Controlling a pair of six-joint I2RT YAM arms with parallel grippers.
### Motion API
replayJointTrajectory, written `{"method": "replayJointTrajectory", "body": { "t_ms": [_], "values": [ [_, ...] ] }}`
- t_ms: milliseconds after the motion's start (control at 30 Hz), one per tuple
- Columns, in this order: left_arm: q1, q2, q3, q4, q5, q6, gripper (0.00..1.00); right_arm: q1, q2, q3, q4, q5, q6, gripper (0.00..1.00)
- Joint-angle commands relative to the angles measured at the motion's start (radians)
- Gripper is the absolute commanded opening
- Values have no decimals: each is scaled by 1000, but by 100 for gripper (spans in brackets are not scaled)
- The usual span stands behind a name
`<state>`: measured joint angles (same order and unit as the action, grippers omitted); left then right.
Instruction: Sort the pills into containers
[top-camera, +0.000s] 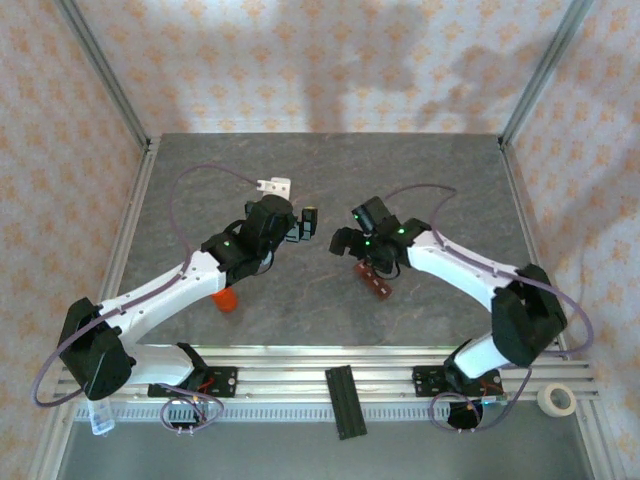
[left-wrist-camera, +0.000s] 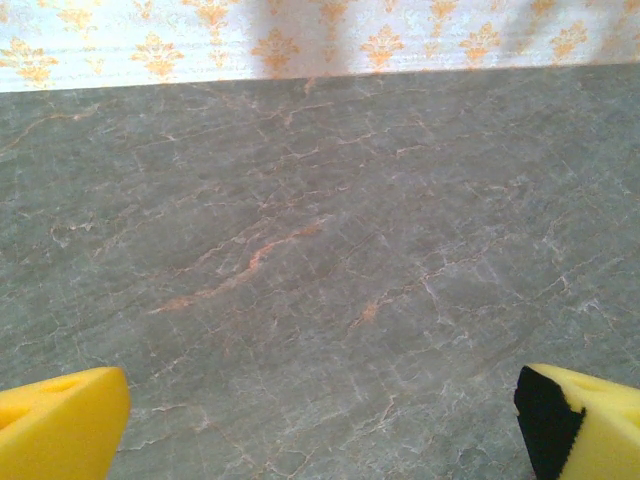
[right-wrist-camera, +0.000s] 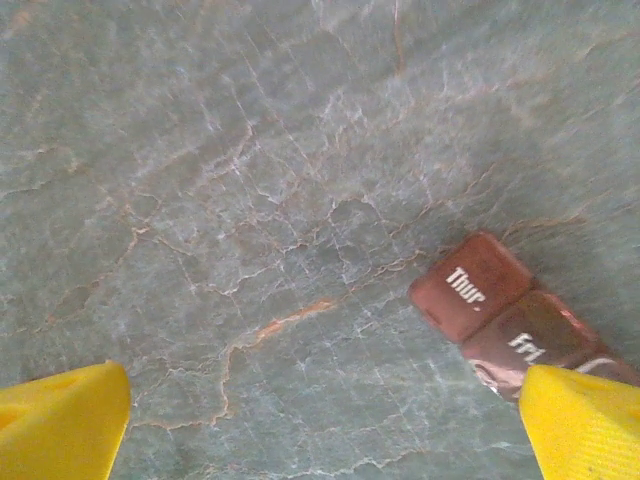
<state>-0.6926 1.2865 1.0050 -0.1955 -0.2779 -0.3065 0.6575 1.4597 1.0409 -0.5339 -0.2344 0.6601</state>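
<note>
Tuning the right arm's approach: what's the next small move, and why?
Probably slide the right gripper sideways toward the pill organizer, so the strip ends up centred between its open jaws. In the right wrist view the strip sits off to the right, partly behind one yellow finger, its Thur. and Fri lids apparently shut, and nothing is held.

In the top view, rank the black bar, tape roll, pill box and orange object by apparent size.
1. black bar
2. tape roll and pill box: unsure, the right arm hides part of the box
3. orange object, partly under the left arm
</note>
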Motion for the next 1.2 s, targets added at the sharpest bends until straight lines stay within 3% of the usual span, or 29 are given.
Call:
{"method": "replayJointTrajectory", "body": {
  "t_ms": [0, 200, 833, 1167],
  "values": [
    [7, -11, -14, -25, -26, -9, 100, -7, -59, -15, -124, 172, -113, 98],
    [7, -2, -20, -22, -16, -21, 100, -7, -111, -105, -172, 308, -159, 92],
    [8, 19, -19, -9, 9, -48, 100, 3, 47, -173, 15, 125, -150, 95],
    [7, 38, -17, -3, 16, -50, 100, 109, 109, -158, 32, 95, -107, 91]
  ]
}}
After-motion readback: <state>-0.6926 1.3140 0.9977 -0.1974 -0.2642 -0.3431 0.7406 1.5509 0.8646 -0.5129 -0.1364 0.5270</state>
